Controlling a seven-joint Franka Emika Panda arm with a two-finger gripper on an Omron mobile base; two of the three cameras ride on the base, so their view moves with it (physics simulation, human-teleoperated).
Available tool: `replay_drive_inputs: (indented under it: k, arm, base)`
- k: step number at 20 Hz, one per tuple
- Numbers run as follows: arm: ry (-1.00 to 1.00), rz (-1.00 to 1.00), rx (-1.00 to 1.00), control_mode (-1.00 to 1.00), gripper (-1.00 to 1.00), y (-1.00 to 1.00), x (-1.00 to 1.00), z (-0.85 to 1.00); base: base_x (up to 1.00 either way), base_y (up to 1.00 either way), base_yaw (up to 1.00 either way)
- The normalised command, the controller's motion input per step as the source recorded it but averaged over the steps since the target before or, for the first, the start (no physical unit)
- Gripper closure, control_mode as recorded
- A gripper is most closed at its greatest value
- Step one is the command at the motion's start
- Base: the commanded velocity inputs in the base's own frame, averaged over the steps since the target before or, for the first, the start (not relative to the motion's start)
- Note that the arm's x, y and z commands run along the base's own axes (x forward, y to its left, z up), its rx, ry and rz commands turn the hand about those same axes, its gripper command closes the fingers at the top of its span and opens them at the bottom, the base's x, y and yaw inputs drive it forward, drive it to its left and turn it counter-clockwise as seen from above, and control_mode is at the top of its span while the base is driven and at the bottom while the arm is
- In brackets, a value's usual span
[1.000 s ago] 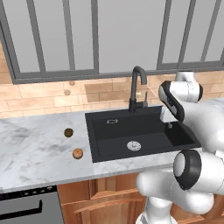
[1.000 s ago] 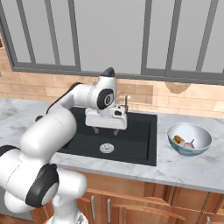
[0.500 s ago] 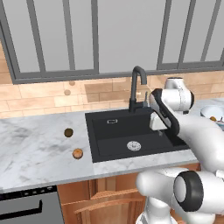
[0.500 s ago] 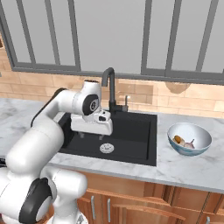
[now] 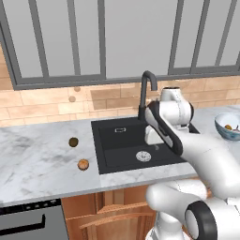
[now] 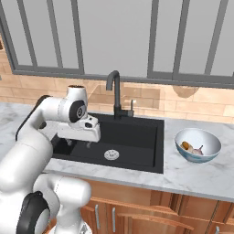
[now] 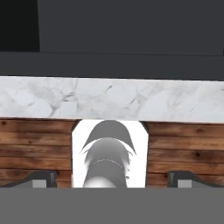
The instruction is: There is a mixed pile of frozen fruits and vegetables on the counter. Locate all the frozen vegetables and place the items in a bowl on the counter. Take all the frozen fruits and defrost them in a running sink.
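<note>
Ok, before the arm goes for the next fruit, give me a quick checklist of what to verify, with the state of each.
1. Fingers open and holding nothing: ok.
2. Vegetables in the bowl: ok, two small items lie inside.
3. Orange ball on the counter, free to grasp: ok.
4. Dark ball on the counter, apart from the orange one: ok.
5. Sink basin free of items: ok.
6. Water running from the faucet: cannot tell.

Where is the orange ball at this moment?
In the left base view, the orange ball lies on the counter, left of the sink and near its front corner, with the dark olive ball just behind it.
</note>
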Motion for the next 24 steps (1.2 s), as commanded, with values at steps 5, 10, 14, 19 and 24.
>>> replay_drive_inputs:
  k: [5,10,14,19,24]
  arm:
    - [0.0,0.01,0.0,-1.0,-1.0,0.62,0.0,0.02]
    - [0.0,0.0,-0.01,-1.0,-1.0,0.62,0.0,0.0]
    - [0.0,0.0,-0.03,-1.0,-1.0,0.62,0.0,-0.02]
    - [0.0,0.0,-0.03,-1.0,-1.0,0.62,0.0,-0.05]
    - [0.0,0.0,-0.02,-1.0,-1.0,0.62,0.01,-0.09]
  base:
    - [0.0,0.0,0.0]
    - [0.0,0.0,0.0]
    - [0.0,0.0,0.0]
    - [0.0,0.0,0.0]
    - [0.0,0.0,0.0]
